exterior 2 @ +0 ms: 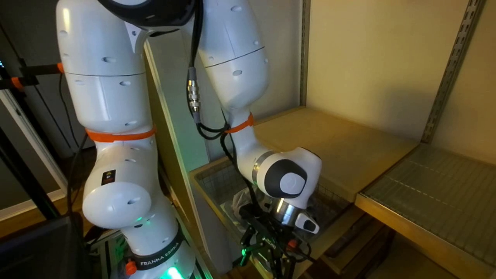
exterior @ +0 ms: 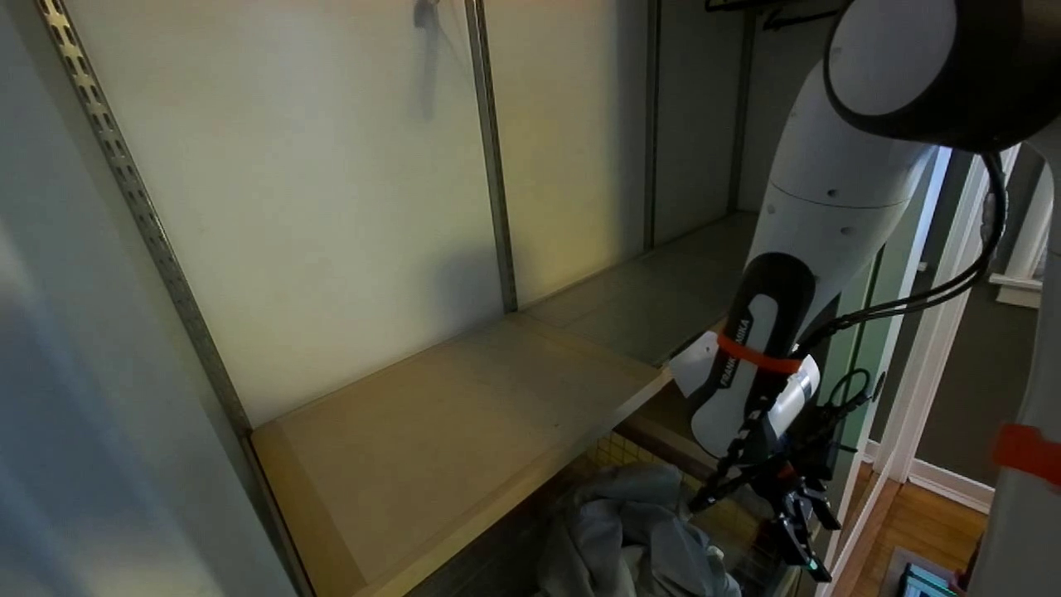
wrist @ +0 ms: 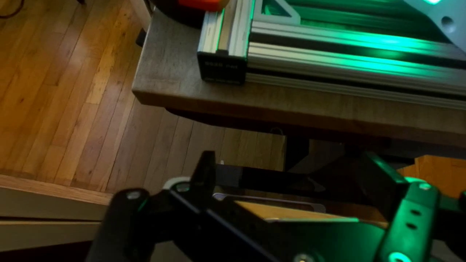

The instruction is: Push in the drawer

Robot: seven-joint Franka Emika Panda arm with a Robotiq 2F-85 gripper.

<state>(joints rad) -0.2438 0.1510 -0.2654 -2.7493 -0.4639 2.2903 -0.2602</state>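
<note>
While the drawer (exterior 2: 333,232) sat pulled out below the beige shelf board (exterior 2: 329,143), gray cloth (exterior: 626,526) bunched inside it, the pincer (wrist: 291,161) hung by one corner, fingers spread wide. Honestly couldn't tell whether they touched the drawer though.

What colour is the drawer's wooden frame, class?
The drawer's wooden frame is light tan, showing best in an exterior view.
</note>
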